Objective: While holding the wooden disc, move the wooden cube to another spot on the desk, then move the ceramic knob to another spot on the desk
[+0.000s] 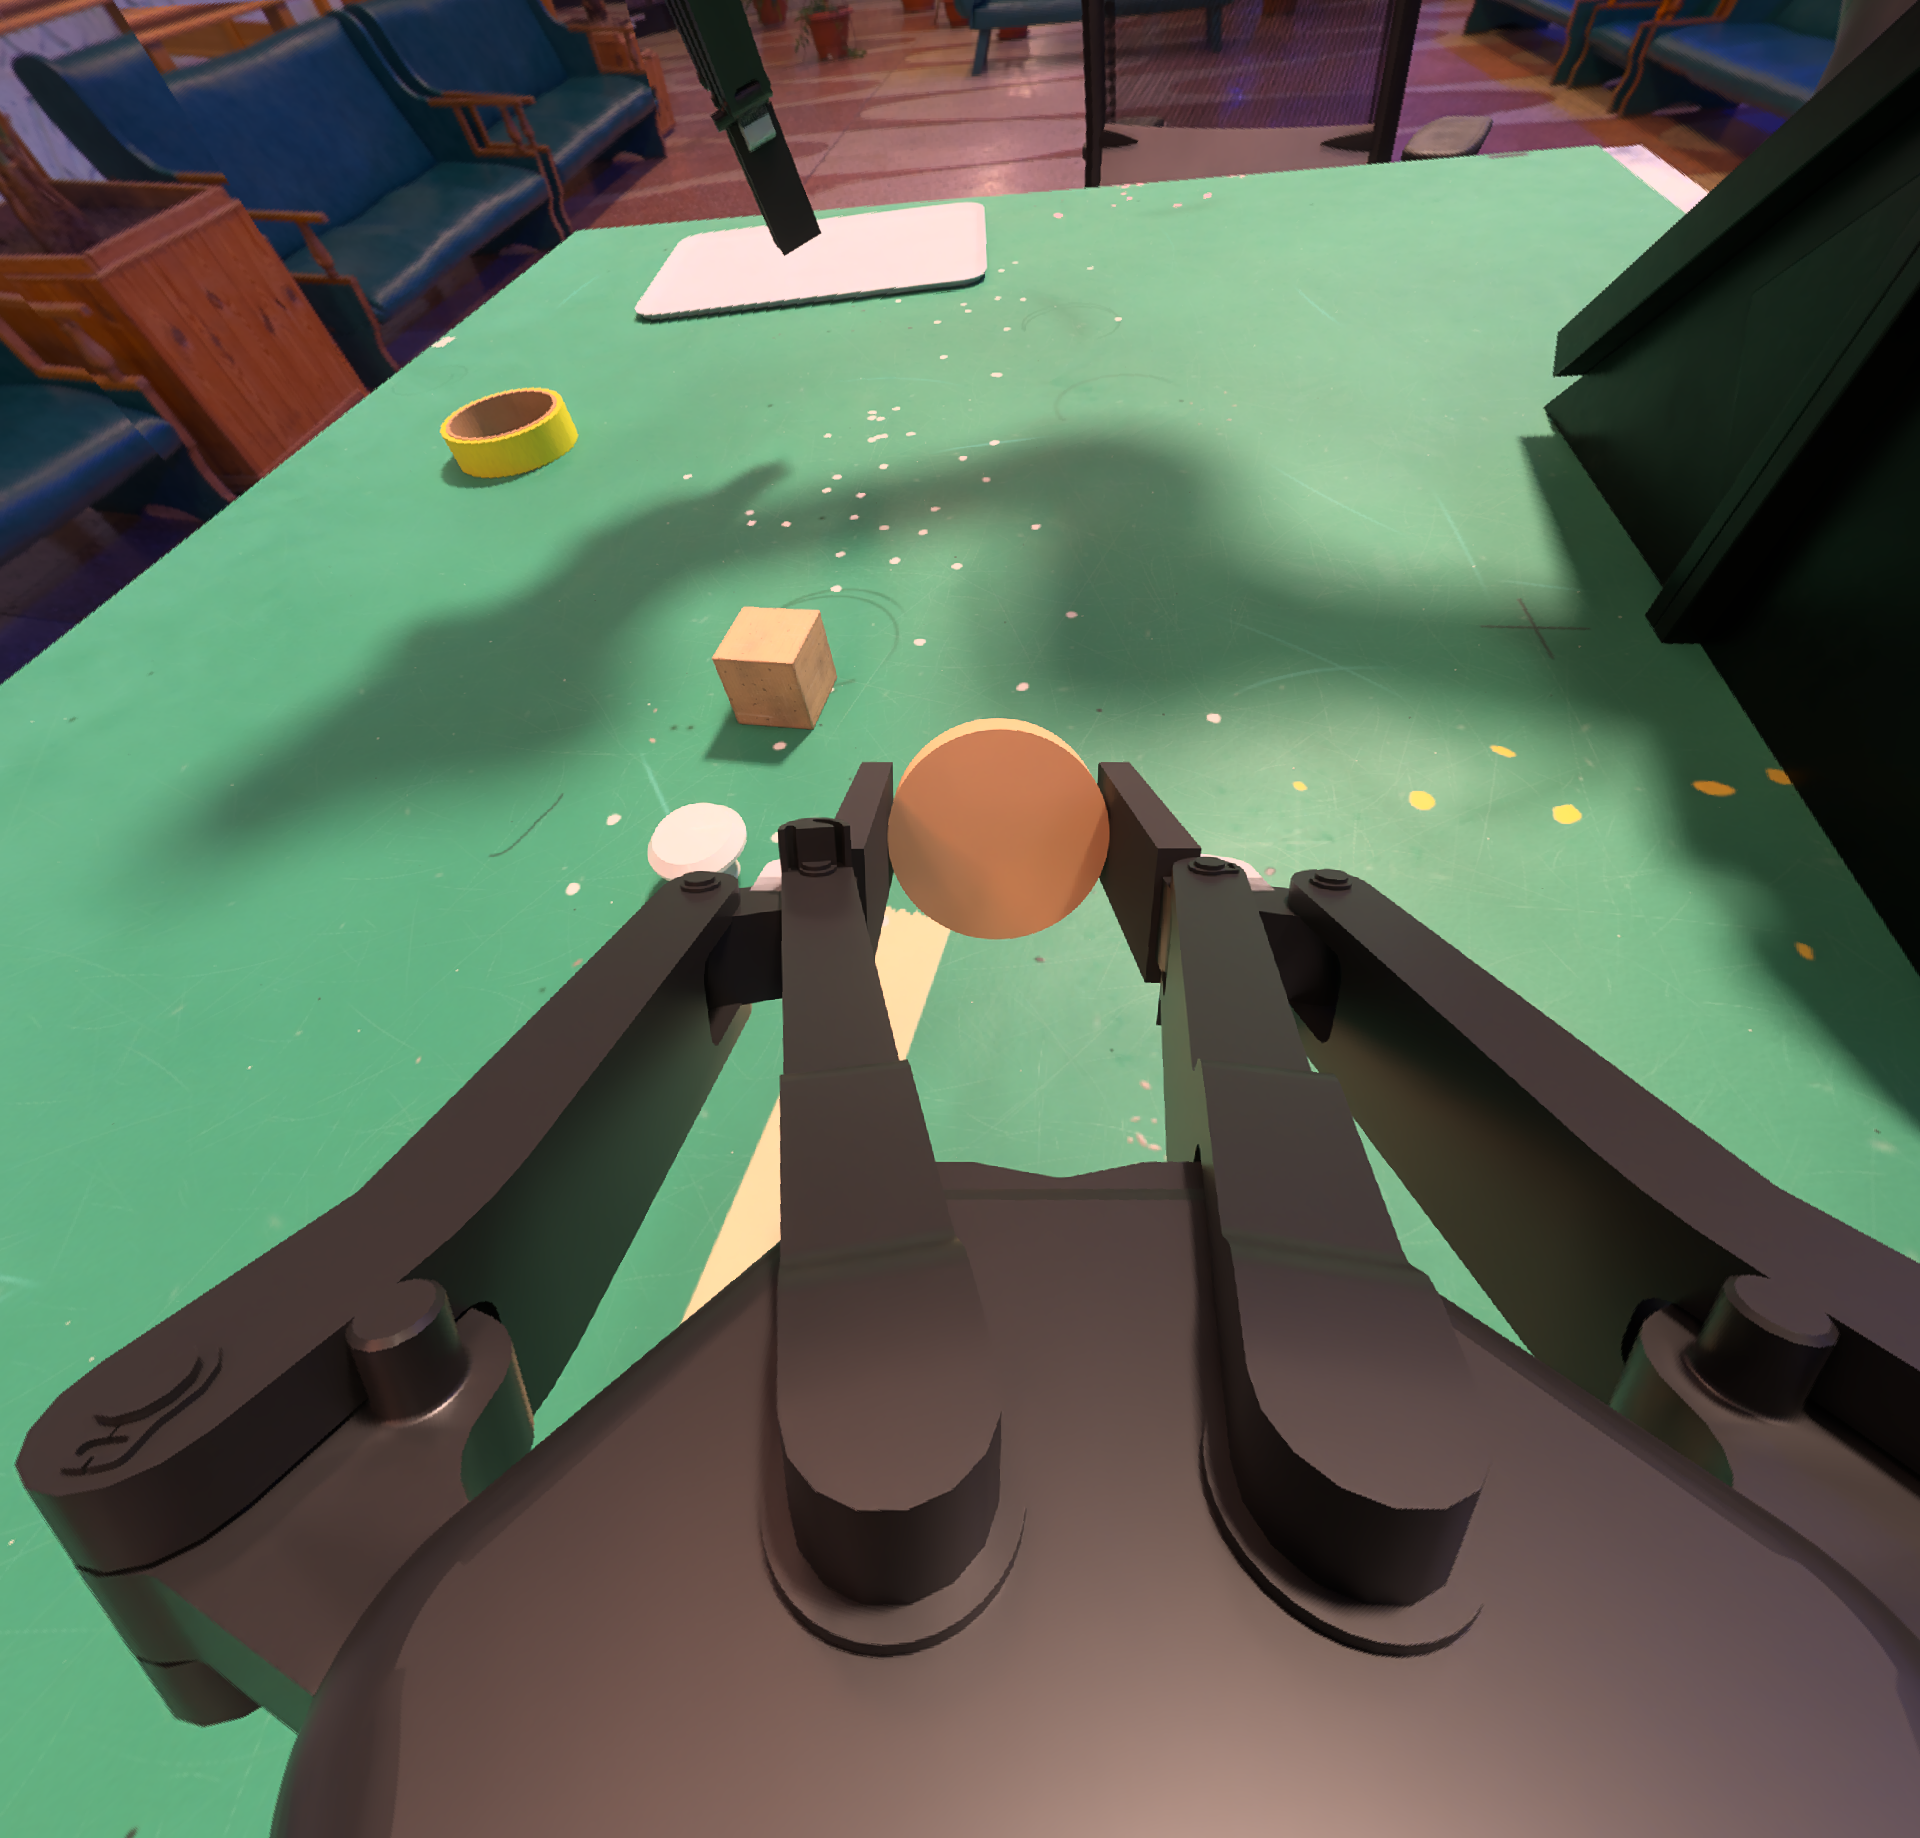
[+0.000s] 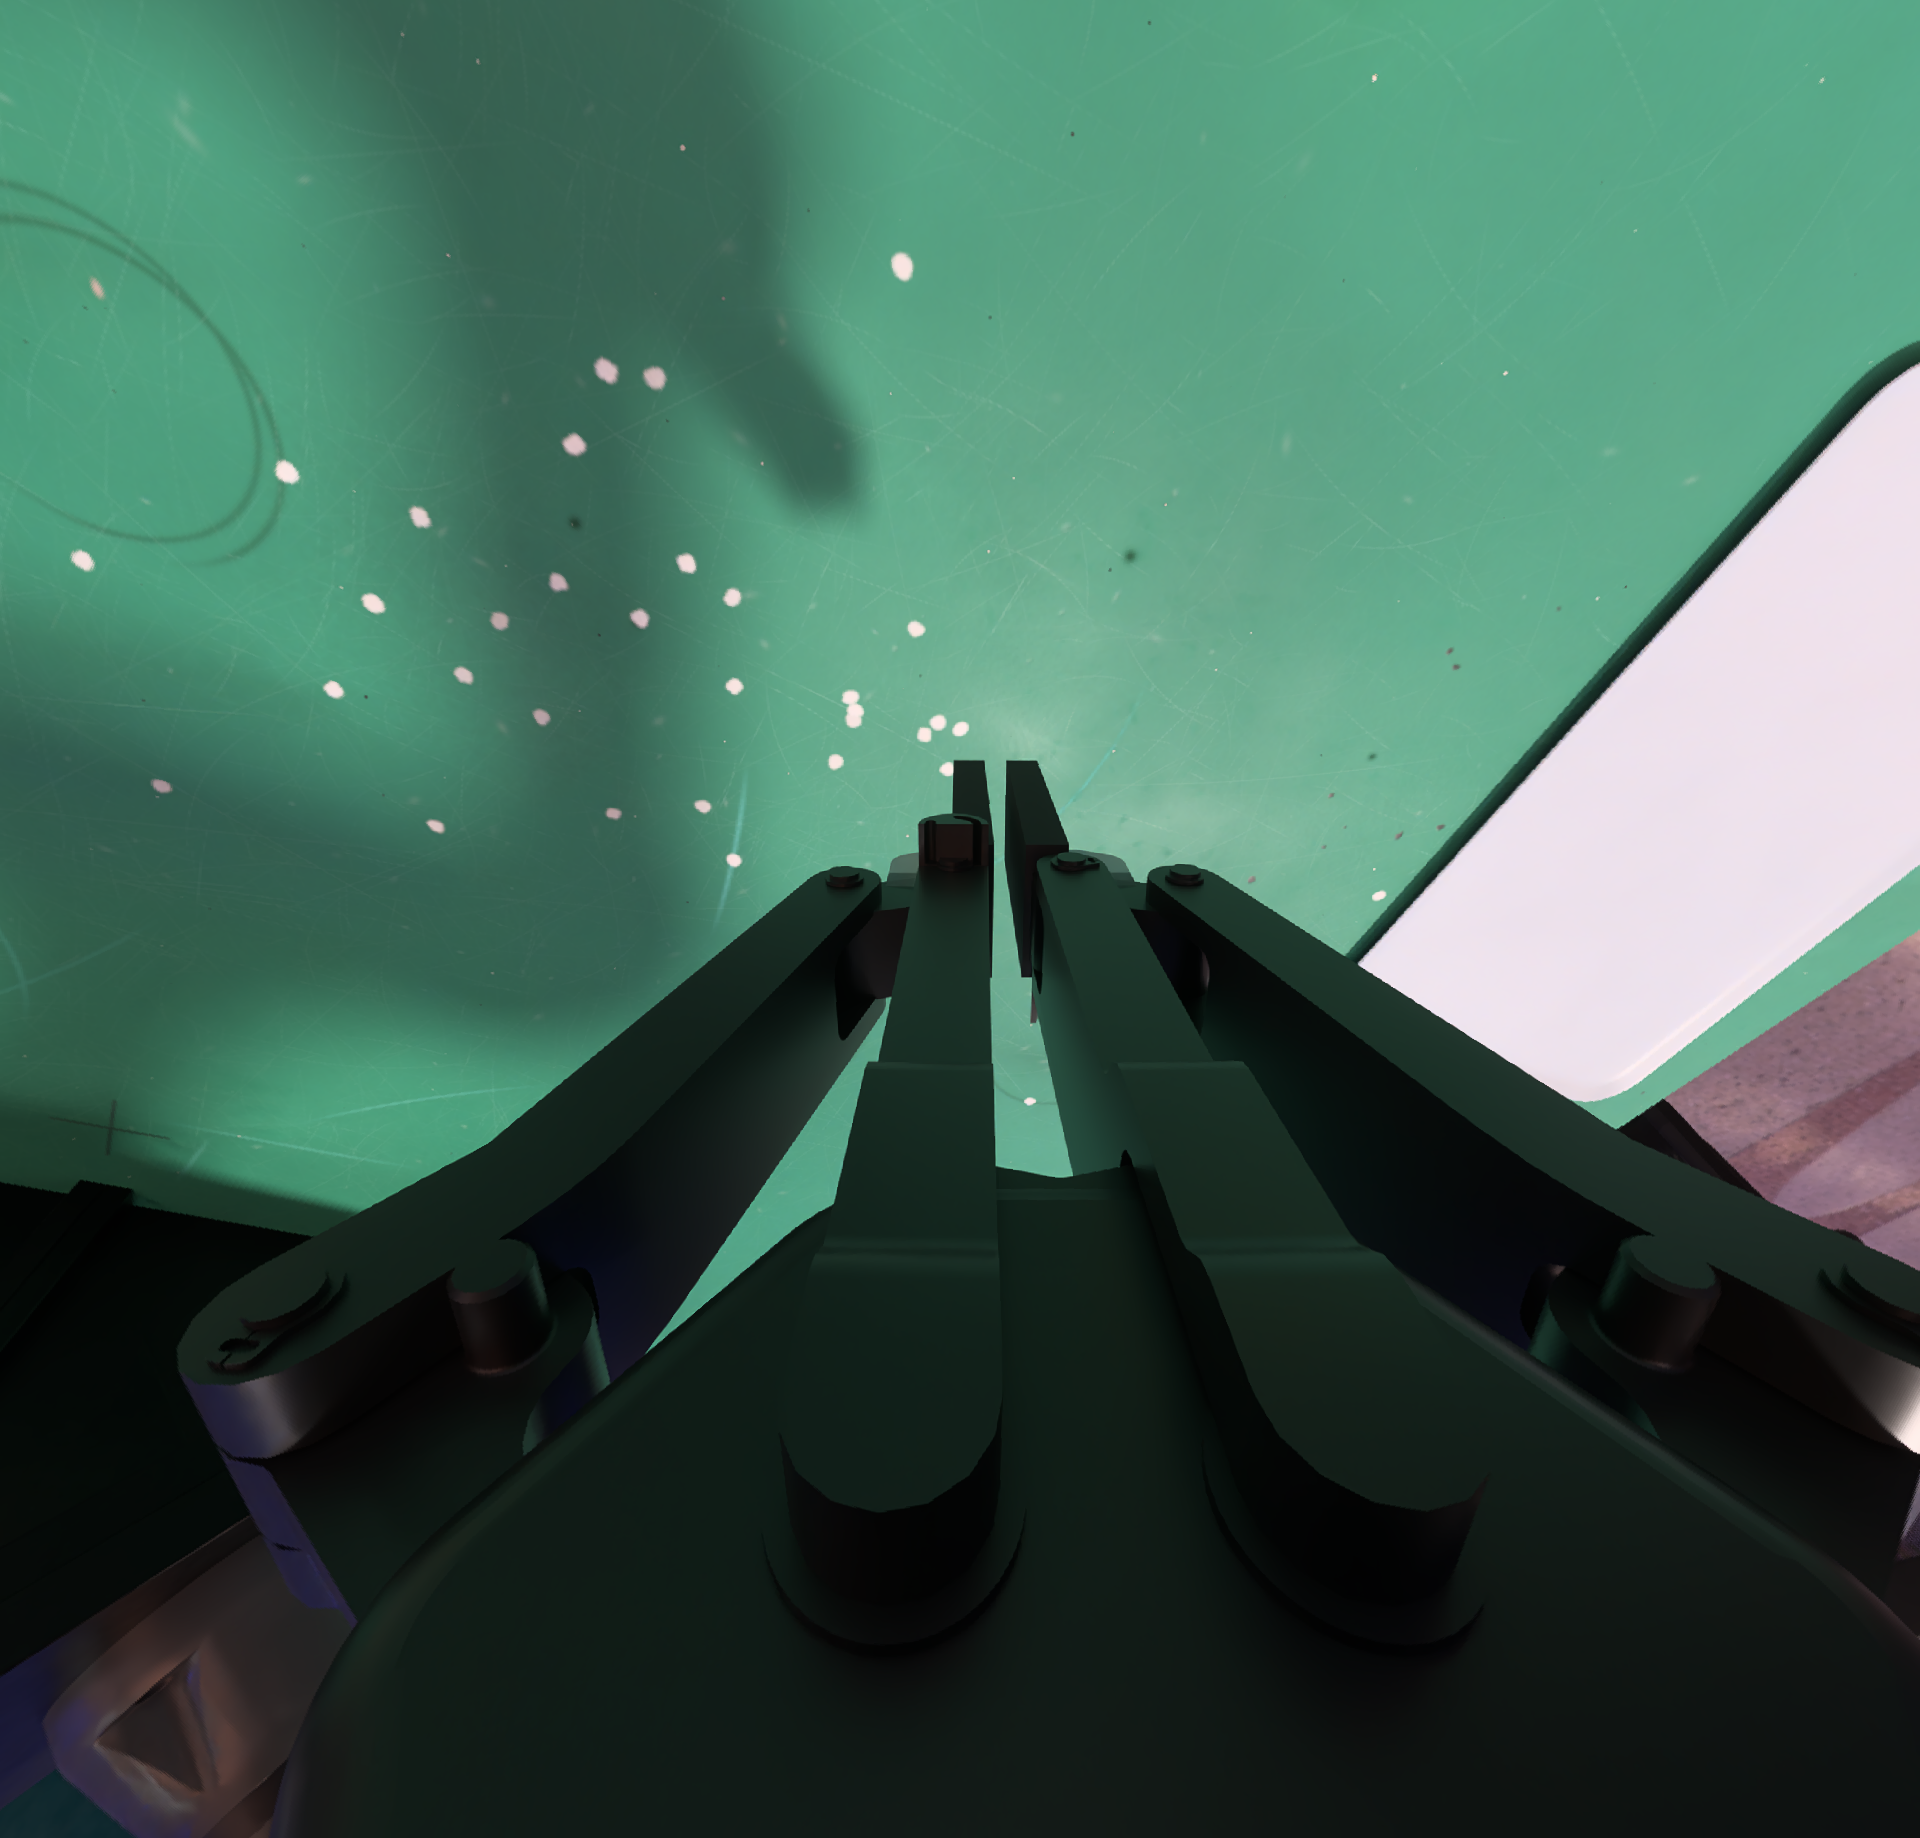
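in the left wrist view your left gripper [image 1: 997, 832] is clamped on the wooden disc [image 1: 997, 830], one pad on each side of its rim, the round face turned toward the camera and the disc lifted clear of the green desk [image 1: 1299, 562]. the wooden cube [image 1: 775, 666] sits on the desk at about 11 o'clock from the disc, near it but apart, one corner edge turned toward you. the ceramic knob [image 1: 696, 838] rests on the desk at 9 o'clock, just beside the left finger linkage. farther out, a yellow tape roll [image 1: 509, 431] lies at 10 o'clock and a white board [image 1: 894, 250] at 12 o'clock, with the right arm's closed fingers hanging over that board. in the right wrist view your right gripper [image 2: 995, 786] has its fingers drawn nearly together with only a thin slit between them and nothing held; it looks down on bare speckled desk, the board's edge at 3 o'clock and a sliver of the yellow roll at 1 o'clock. neither cube nor knob shows here. so the free right hand is well apart from the cube, and i judge you will need to open it and bring it across toward the left gripper's side before any grasp.
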You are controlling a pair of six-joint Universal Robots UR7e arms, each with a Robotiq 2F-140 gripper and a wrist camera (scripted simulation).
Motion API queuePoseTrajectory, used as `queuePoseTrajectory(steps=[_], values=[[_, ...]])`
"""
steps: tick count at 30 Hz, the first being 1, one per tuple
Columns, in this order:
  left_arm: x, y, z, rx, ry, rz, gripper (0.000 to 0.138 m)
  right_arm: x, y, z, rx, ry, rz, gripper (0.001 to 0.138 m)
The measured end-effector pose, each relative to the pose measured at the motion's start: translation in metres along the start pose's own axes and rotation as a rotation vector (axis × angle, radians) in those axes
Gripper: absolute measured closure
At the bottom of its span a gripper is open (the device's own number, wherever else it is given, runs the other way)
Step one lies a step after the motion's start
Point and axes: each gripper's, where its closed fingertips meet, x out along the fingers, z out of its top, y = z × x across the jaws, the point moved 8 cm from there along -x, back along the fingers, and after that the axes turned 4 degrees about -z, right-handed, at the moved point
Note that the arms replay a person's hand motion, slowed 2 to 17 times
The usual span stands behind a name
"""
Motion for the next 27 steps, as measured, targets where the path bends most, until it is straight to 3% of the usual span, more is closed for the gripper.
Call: queuePoseTrajectory(steps=[18,27], values=[[0.001,0.002,-0.001,-0.013,-0.01,-0.018,0.086,0.013,0.003,0.008,-0.013,0.008,0.009,0.133],[0.001,0.003,-0.001,-0.019,-0.015,-0.024,0.086,0.016,0.003,0.009,-0.012,-0.015,-0.005,0.125]])
